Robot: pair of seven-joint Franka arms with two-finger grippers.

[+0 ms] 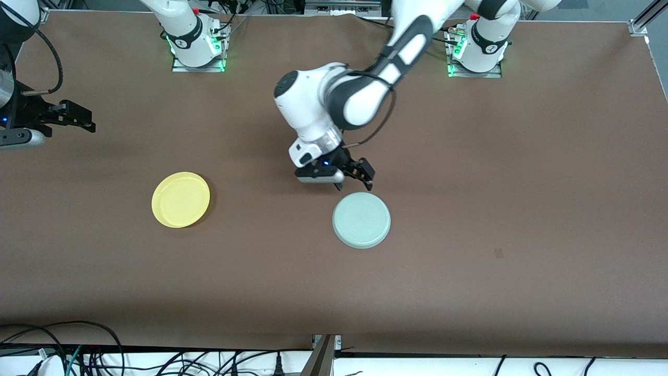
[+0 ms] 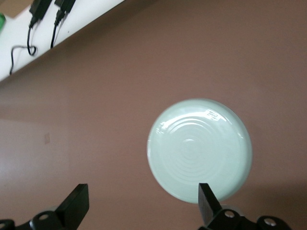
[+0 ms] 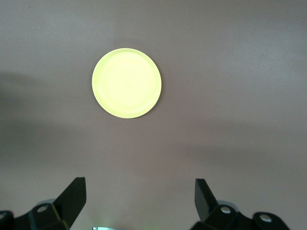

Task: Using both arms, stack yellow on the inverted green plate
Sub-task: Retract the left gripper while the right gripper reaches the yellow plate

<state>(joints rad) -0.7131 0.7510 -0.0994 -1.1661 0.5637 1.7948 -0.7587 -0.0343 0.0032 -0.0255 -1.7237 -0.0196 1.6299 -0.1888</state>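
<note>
Glossy green plate [image 2: 199,151] — matt brown table [image 1: 522,209].

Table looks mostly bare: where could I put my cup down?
Bare table toward the left arm's end, and between the yellow plate and green plate. Crowded only by the green plate, where the left gripper hangs open.

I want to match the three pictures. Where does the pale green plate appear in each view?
Front view: the green plate lies upside down on the brown table, near the middle, just nearer to the camera than the left tool.
Left wrist view: the green plate fills the centre-right, ringed underside up, above the open tool.
Right wrist view: not in it.
Shared landmark: the brown table surface.
</note>
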